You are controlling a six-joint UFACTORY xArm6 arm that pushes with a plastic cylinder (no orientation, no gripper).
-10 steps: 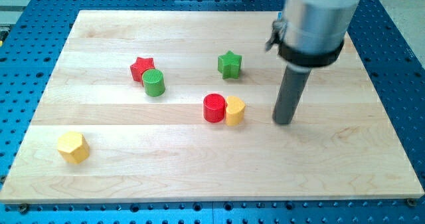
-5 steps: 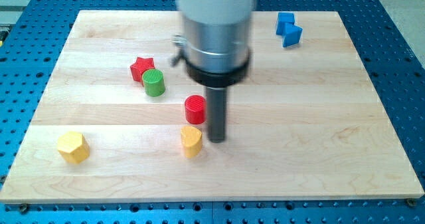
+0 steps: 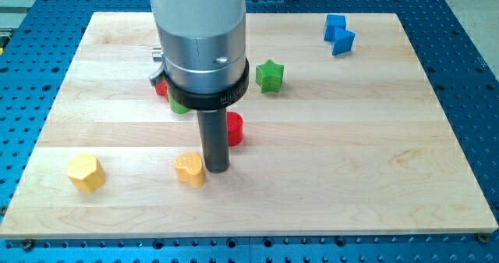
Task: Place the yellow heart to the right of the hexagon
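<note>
The wooden board (image 3: 327, 185) lies on a blue perforated table (image 3: 468, 76) and fills most of the view. My arm housing (image 3: 201, 37) descends from the view's top and hides part of the board behind it. I have no pincer on this rig: the arm ends in a plain dark rod, so there is nothing to open, close or hold. My tip (image 3: 216, 169) rests on the board and stands just beside the yellow heart (image 3: 189, 169), on its right flank; I cannot tell whether the two touch.

The yellow hexagon (image 3: 85, 173) sits well to the left of my tip, near the board's lower left corner. The yellow heart lies between my tip and that hexagon, much nearer my tip. Bare board separates the heart from the hexagon.

The red cylinder (image 3: 234, 129) stands just above and to the right of my tip, partly hidden by the rod. The green star (image 3: 269, 75) is farther up and to the right. Two blue blocks (image 3: 338, 34) sit together near the board's upper right edge, well apart from my tip. A green block (image 3: 178, 106) and a red block (image 3: 161, 87) show only as slivers behind the arm housing, up and left of my tip; their shapes cannot be made out.

To the right of my tip and below it, the board is bare up to its edges.
</note>
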